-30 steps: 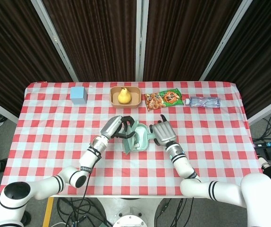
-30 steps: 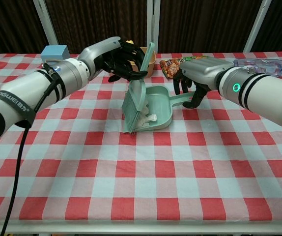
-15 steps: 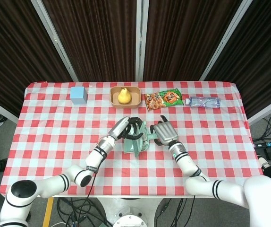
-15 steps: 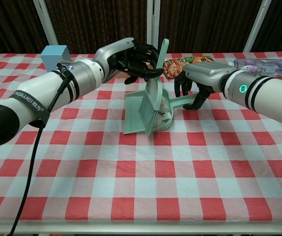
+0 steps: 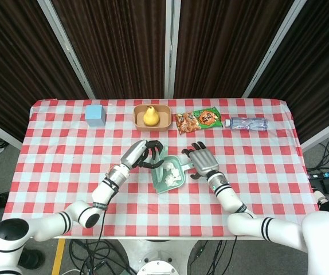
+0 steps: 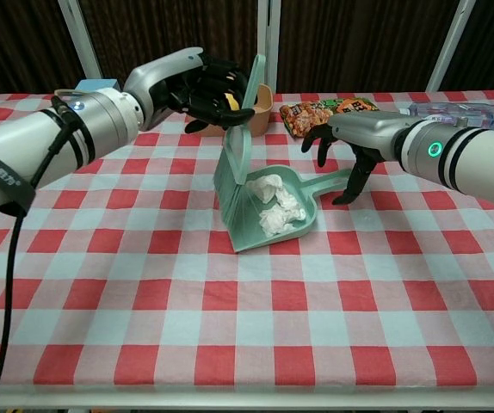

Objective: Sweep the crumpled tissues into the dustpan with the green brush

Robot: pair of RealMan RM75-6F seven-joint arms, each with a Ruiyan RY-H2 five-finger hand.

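The left hand (image 6: 202,86) grips the green brush (image 6: 234,151) upright beside the dustpan (image 6: 294,231) (crumpled tissues (image 6: 274,202) inside); the right hand (image 6: 343,146), fingers spread, touches the dustpan's handle.

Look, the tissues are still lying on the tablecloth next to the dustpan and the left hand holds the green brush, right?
Not quite. The chest view shows the crumpled tissues inside the dustpan, not on the tablecloth. The left hand does hold the green brush.

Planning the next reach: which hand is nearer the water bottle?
Right. The right hand sits at the dustpan handle, below-left of the water bottle; the left hand, gripping the green brush, is farther left.
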